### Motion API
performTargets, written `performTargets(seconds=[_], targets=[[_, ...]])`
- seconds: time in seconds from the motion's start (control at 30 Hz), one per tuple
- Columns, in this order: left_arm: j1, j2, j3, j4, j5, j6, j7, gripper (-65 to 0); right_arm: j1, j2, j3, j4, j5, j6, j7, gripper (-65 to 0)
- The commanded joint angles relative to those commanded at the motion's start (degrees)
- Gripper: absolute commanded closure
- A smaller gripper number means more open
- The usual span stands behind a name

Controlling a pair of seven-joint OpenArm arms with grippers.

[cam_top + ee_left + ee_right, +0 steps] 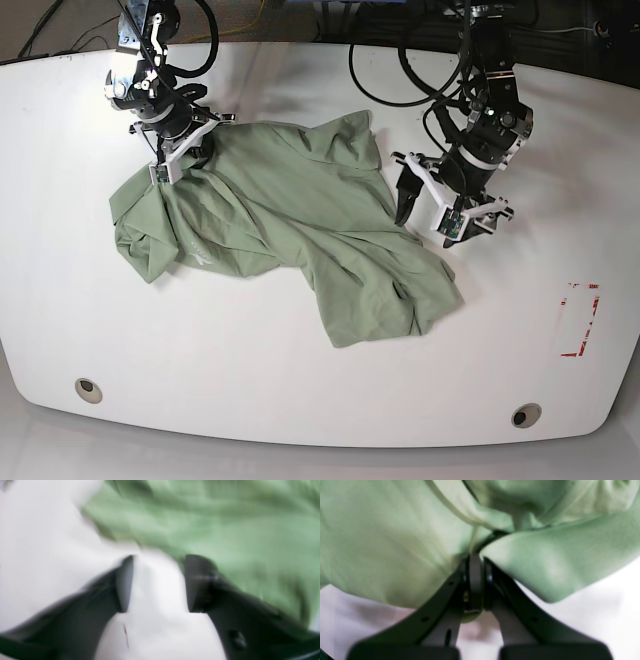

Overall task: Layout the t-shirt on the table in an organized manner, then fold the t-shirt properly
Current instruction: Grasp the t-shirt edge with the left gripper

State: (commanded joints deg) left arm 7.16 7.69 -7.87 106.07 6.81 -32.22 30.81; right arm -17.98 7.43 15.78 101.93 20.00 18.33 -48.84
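The pale green t-shirt [300, 220] lies wrinkled and unevenly spread on the white table [300, 390], one part bunched at the left and a flap reaching toward the front right. My right gripper [182, 152] is at the shirt's upper left corner. In the right wrist view it [475, 560] is shut on a fold of the t-shirt [382, 542]. My left gripper [422, 220] hovers at the shirt's right edge with its jaws apart. The blurred left wrist view shows the left gripper [160, 565] with only bare table [160, 630] between its fingers and the t-shirt [225, 530] just beyond.
Black cables [400, 60] trail over the table's back edge behind both arms. Red tape marks [580, 320] sit at the right, and two grey grommets [88, 389] [525, 414] near the front edge.
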Motion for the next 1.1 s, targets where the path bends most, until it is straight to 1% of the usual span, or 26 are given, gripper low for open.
performTargets(seconds=[0.03, 0.1, 0.2, 0.57, 0.63, 0.67, 0.77, 0.83, 1.0, 1.1], targets=[[-0.9, 0.2, 0.0, -1.1, 0.0, 0.0, 0.9, -52.3, 0.0, 0.0, 0.0, 0.0, 0.0, 0.00, 0.0, 0.0], [-3.7, 0.3, 0.0, -4.4, 0.0, 0.0, 3.3, -52.2, 0.0, 0.0, 0.0, 0.0, 0.0, 0.00, 0.0, 0.0], [-6.8, 0.3, -0.1, -8.9, 0.0, 0.0, 5.5, -52.2, 0.0, 0.0, 0.0, 0.1, 0.0, 0.00, 0.0, 0.0], [-10.8, 0.4, -0.1, -21.2, 0.0, 0.1, 5.3, -52.2, 0.2, -0.1, 0.0, 0.1, 0.0, -0.09, 0.0, 0.0], [-11.2, 0.4, -0.1, -22.8, 0.0, 0.5, 5.3, -52.2, 0.2, -0.1, 0.0, 0.1, 0.0, -0.09, 0.0, 0.0], [-11.4, 0.4, -0.1, -23.5, 0.0, 1.2, 5.3, -52.2, 0.3, -0.1, 0.0, 0.1, 0.0, -0.09, 0.0, 0.0], [-11.6, 0.4, -0.1, -26.1, 0.0, 3.2, 4.4, -52.2, 0.3, -0.1, 0.0, 0.1, 0.0, -0.09, 0.0, 0.0], [-11.6, 0.4, 0.0, -27.8, 0.0, 3.6, 2.9, -52.2, 0.4, -0.1, 0.0, 0.1, 0.0, -0.09, 0.0, 0.0], [-11.7, 0.4, 0.3, -31.6, 0.0, 3.4, -1.6, -52.3, 0.4, -0.1, 0.0, 0.1, 0.0, -0.09, 0.0, 0.0], [-12.0, 0.4, 0.3, -33.1, 0.0, 3.4, -2.7, -52.3, 0.4, -0.1, 0.0, 0.0, 0.0, -0.09, 0.0, 0.0]])
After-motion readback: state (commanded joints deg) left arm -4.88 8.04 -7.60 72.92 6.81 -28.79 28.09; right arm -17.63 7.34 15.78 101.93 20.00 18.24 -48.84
